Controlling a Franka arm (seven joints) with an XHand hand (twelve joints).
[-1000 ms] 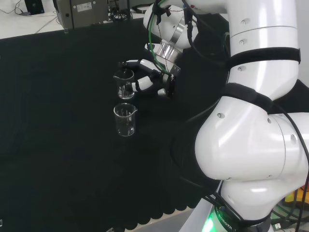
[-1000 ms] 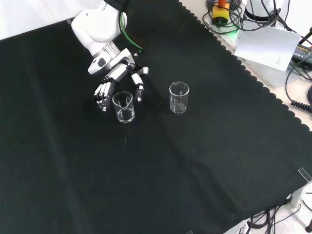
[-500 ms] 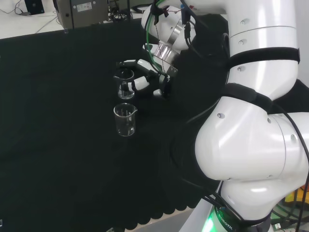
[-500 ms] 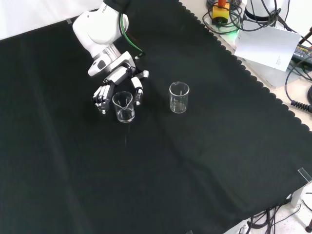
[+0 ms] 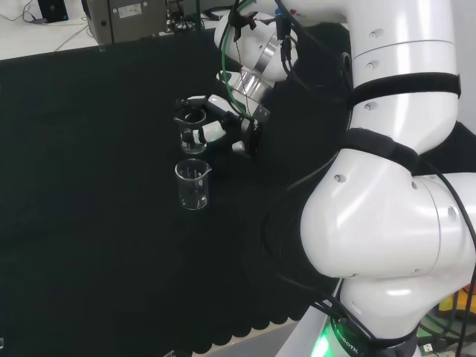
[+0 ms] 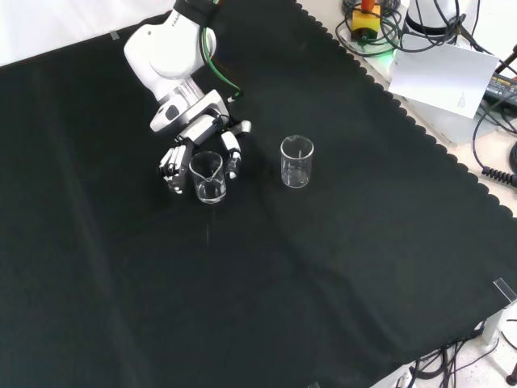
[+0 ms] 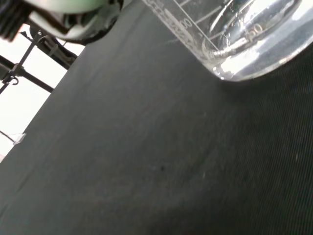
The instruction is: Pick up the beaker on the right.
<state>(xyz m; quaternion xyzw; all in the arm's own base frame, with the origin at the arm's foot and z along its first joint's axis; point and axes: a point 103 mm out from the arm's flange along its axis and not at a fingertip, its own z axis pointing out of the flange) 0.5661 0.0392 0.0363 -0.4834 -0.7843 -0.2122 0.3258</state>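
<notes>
Glass beaker [image 6: 209,178] stood on the worktop [image 6: 339,275], left of a second beaker [image 6: 296,162] in the front view. We saw the hand [image 6: 190,149] with fingers [image 6: 172,166] curled around it. We judged it light, slippery, fragile; grip mid-wall.

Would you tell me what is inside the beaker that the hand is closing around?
The beaker looks empty. The hand's fingers cover part of its far wall.
</notes>
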